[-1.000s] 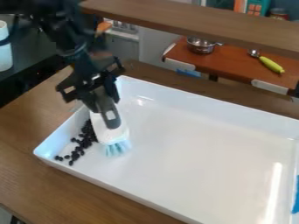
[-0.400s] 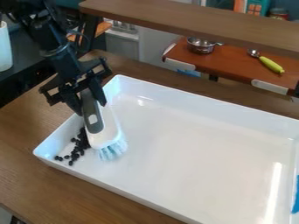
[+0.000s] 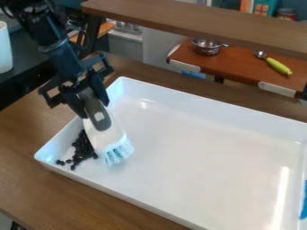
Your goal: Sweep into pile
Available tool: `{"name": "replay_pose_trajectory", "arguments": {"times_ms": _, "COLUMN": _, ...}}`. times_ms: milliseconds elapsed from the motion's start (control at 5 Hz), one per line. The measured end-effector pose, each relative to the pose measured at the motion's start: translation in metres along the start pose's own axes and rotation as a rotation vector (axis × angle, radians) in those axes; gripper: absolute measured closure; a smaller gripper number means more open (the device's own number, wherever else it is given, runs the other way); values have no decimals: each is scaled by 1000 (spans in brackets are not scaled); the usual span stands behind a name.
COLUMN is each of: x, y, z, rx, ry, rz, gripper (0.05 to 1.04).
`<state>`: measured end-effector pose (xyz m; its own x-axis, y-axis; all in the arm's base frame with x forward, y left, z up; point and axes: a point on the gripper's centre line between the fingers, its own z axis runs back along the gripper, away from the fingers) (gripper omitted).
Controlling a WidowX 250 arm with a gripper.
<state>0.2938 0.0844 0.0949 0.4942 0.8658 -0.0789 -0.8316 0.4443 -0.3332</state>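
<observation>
While the gripper (image 3: 91, 101) clamps the brush's (image 3: 105, 135) grey handle (image 3: 96, 114), it hangs at the white tray's (image 3: 180, 102) ten o'clock side, bristles (image 3: 119, 152) pointing toward five o'clock.

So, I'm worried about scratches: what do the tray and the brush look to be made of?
The tray looks like smooth, glossy white plastic, judging by its bright reflections, though enamel is possible. The brush seems to have a hard white plastic body, a gray, perhaps rubbery grip, and pale blue bristles, probably nylon.
</observation>
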Motion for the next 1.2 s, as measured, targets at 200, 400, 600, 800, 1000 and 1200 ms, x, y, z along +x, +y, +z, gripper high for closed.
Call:
{"name": "replay_pose_trajectory", "arguments": {"times_ms": 200, "x": -10, "y": -24, "z": 2, "rx": -26, "ry": -2, "rz": 22, "gripper": 600}}
{"name": "replay_pose_trajectory", "arguments": {"times_ms": 400, "x": -35, "y": -56, "z": 4, "rx": -47, "ry": -28, "rz": -49, "gripper": 600}}
{"name": "replay_pose_trajectory", "arguments": {"times_ms": 600, "x": -66, "y": -82, "z": -5, "rx": -45, "ry": -25, "rz": -171, "gripper": 600}}
{"name": "replay_pose_trajectory", "arguments": {"times_ms": 800, "x": -91, "y": -96, "z": -22, "rx": -25, "ry": -12, "rz": -271, "gripper": 600}}
{"name": "replay_pose_trajectory", "arguments": {"times_ms": 1000, "x": -125, "y": -116, "z": -29, "rx": -16, "ry": 17, "rz": -393, "gripper": 600}}
{"name": "replay_pose_trajectory", "arguments": {"times_ms": 1200, "x": -153, "y": -133, "z": -32, "rx": -7, "ry": 59, "rz": -462, "gripper": 600}}
